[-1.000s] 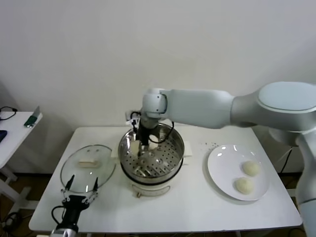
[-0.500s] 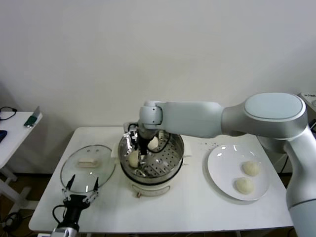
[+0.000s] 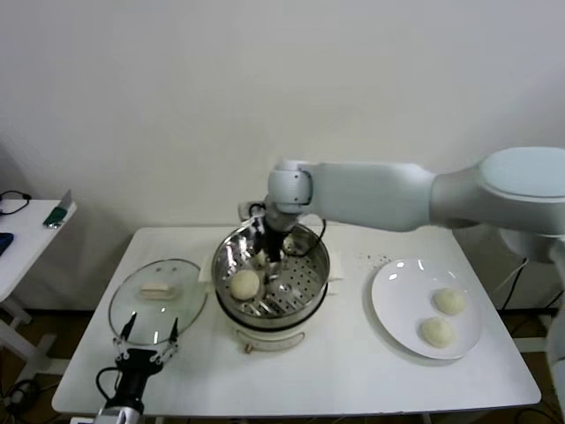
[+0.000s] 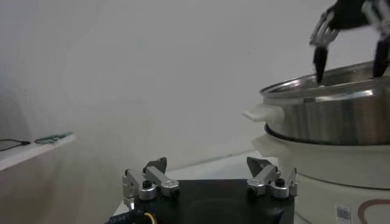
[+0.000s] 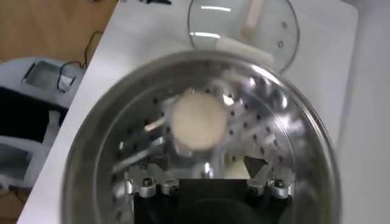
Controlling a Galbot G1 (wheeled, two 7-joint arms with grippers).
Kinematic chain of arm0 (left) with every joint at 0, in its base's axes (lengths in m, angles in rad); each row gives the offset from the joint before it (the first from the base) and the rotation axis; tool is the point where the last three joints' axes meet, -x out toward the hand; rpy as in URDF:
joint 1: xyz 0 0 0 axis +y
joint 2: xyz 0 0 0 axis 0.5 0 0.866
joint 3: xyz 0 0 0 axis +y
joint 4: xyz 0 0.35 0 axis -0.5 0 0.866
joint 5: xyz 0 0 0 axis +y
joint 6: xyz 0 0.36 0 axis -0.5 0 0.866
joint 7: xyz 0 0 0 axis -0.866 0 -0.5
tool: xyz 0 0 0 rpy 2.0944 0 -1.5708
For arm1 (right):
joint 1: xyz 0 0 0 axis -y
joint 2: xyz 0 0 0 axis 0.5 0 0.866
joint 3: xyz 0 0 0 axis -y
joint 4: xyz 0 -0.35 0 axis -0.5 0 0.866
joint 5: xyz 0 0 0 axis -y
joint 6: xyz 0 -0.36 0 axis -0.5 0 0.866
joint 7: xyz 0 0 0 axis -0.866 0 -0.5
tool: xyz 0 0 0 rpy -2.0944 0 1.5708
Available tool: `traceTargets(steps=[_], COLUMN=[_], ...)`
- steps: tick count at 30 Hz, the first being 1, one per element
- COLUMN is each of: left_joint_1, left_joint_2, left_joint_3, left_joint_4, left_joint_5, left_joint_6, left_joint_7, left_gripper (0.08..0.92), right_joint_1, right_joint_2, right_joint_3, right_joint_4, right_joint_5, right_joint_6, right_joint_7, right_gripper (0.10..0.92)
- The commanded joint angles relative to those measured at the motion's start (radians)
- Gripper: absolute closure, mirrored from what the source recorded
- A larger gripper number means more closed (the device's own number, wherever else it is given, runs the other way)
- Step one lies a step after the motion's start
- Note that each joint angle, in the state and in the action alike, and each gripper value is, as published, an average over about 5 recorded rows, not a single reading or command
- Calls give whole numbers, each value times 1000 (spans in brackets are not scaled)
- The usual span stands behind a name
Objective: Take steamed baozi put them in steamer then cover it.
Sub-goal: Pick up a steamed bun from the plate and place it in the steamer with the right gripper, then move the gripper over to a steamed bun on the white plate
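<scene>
Head view: high, facing forward and down onto the whole white table [image 3: 353,371], wall behind. Left wrist view: low at the table's near left edge, level and sideways, close beside the steamer [image 4: 341,109], with the left gripper [image 4: 210,181] in the foreground. Right wrist view: close above, straight down into the steamer [image 5: 201,140], glass lid [image 5: 244,27] beyond. Shared by all three: the steamer [image 3: 271,276]; lid [image 3: 158,296] shared by head and right wrist views.

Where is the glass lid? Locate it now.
In the head view, the glass lid lies flat on the table's left side, beside the steamer.
</scene>
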Motion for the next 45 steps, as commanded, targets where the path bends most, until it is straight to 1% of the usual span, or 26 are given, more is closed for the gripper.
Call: traceTargets(steps=[1,5,10,15,20,25,29,36,45], left_joint_1=[-6,-6,2,12,18,15,13,16,19], left_joint_2=[3,4,4,0,-5,-10,-19,-29,-26], left_joint_3=[3,1,-6,-12,-16,-16,-12,-12,-22], left_joint_4=[4,6,5,0,-7,-10,-5,2,16], left_joint_5=[4,6,6,10,15,23,33,42,36], left_joint_6=[3,3,2,3,9,17,19,15,9], left_joint_7=[0,0,0,-1,-1,-2,-3,-4,-4], left_gripper=[177,177,177,177,177,177,177,177,177], right_joint_1=[174,150,26,-213,-486,-684,-751,-780,-759], right_joint_2=[-375,-533,-694,-804,-874,-891,-878,-829,-745], right_joint_3=[-56,-72,-43,106,311,462,510,535,518], right_joint_4=[241,294,294,258,218,168,129,74,18], right_joint_5=[-86,-186,-363,-488,-609,-703,-743,-763,-758], right_joint_6=[68,82,109,119,135,156,163,166,164], right_joint_7=[-88,-100,-115,-128,-140,-149,-146,-142,-125], right_gripper=[203,203,203,203,203,203,203,203,203])
